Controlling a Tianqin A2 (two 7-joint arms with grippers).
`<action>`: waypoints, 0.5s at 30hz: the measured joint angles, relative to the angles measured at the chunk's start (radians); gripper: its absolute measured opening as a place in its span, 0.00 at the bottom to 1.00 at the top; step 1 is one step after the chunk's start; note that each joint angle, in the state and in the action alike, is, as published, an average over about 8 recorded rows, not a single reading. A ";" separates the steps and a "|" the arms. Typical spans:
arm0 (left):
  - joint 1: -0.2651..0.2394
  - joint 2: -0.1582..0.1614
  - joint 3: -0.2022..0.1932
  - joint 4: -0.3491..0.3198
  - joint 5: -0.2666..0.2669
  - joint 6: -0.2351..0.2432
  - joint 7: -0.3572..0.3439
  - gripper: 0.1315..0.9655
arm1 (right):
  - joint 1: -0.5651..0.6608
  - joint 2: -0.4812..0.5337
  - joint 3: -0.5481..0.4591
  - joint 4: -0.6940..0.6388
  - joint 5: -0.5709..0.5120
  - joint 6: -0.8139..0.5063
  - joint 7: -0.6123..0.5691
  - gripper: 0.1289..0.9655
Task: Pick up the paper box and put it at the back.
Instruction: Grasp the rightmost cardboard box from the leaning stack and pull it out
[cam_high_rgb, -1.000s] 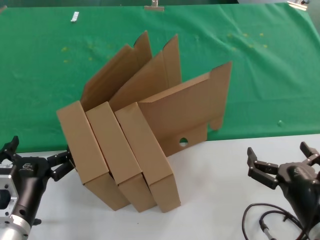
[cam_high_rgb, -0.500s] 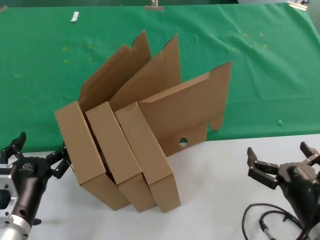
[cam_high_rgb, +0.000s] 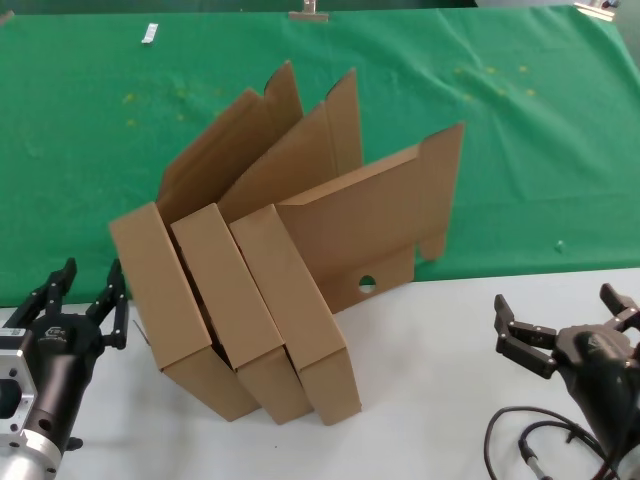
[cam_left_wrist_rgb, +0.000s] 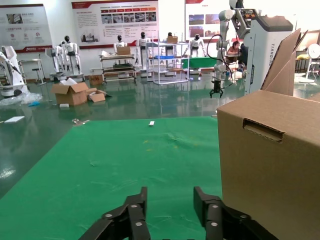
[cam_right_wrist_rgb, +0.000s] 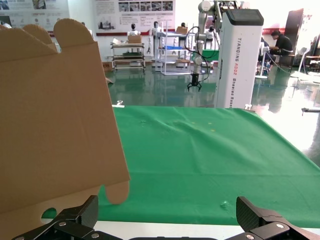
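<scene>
Three alike brown paper boxes stand leaning side by side with lids open, straddling the edge of the green cloth (cam_high_rgb: 540, 150): the left one (cam_high_rgb: 165, 295), the middle one (cam_high_rgb: 230, 300) and the right one (cam_high_rgb: 300, 310). My left gripper (cam_high_rgb: 90, 272) is half closed and empty, just left of the left box and not touching it. In the left wrist view the gripper (cam_left_wrist_rgb: 170, 200) points at the cloth (cam_left_wrist_rgb: 125, 160), with that box (cam_left_wrist_rgb: 270, 165) beside it. My right gripper (cam_high_rgb: 553, 300) is open and empty, well right of the boxes. In the right wrist view it (cam_right_wrist_rgb: 167, 215) sits low, with a box lid (cam_right_wrist_rgb: 55, 115) to one side.
The white tabletop (cam_high_rgb: 430, 400) runs along the front. A black cable (cam_high_rgb: 525, 440) loops by my right arm. A small white object (cam_high_rgb: 150, 34) and a metal clip (cam_high_rgb: 308, 12) lie at the cloth's far edge.
My left gripper has drawn away from the left box's side and partly closed its fingers. The left box shifted slightly left. The right arm has not moved.
</scene>
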 joint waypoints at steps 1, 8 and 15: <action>0.000 0.000 0.000 0.000 0.000 0.000 0.000 0.39 | 0.000 0.000 0.000 0.000 0.000 0.000 0.000 1.00; 0.000 0.000 0.000 0.000 0.000 0.000 0.000 0.23 | 0.000 0.000 0.000 0.000 0.000 0.000 0.000 1.00; 0.000 0.000 0.000 0.000 0.000 0.000 0.000 0.11 | 0.000 0.000 0.000 0.000 0.000 0.000 0.000 1.00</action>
